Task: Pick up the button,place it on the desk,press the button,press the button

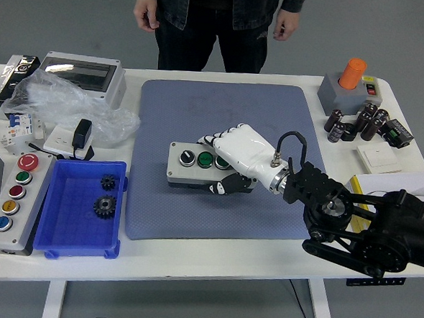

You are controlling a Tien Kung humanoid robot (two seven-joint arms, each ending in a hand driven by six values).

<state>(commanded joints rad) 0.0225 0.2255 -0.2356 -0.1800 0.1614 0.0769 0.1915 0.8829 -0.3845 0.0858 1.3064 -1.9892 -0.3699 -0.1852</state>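
Observation:
A grey button box with a black and two green buttons on top sits over the blue-grey mat, near its middle. My right hand, white with black fingertips, is shut on the box's right end, thumb under the front and fingers over the top. Whether the box rests on the mat or hangs just above it I cannot tell. The black right arm comes in from the lower right. My left hand is not in view.
A person stands at the far edge, hands hanging free. At left are a blue bin with gears, a grey panel of coloured buttons, a plastic bag and a white enclosure. At right: orange-capped box, capacitors, white boxes.

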